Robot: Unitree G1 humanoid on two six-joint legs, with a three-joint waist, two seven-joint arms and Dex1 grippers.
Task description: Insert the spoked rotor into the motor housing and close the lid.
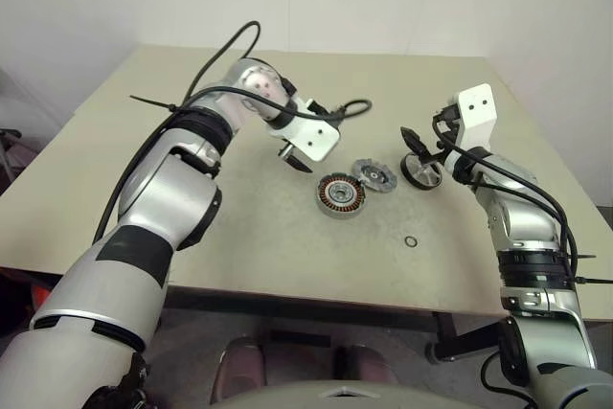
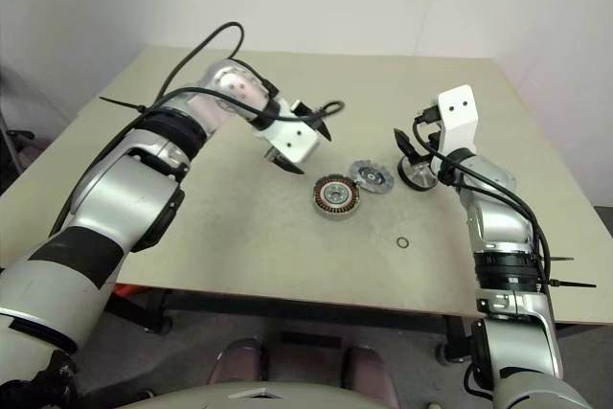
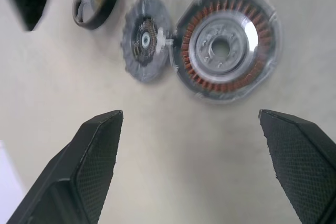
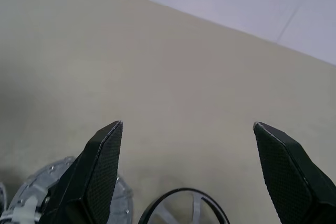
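Your counter (image 1: 239,237), near to far: small black ring (image 1: 410,241); motor housing (image 1: 341,194), touching the toothed grey disc (image 1: 374,175); spoked rotor (image 1: 421,171) beside your right claw (image 4: 186,145), level, released; left claw (image 3: 191,124) angled downward above, released, empty.

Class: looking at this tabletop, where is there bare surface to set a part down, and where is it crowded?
Bare: the beige table on the robot's left of the silver copper-wound motor housing, and the far strip by the wall. Crowded: the housing, grey toothed disc and black spoked rotor in a row, small black ring nearer the front edge.
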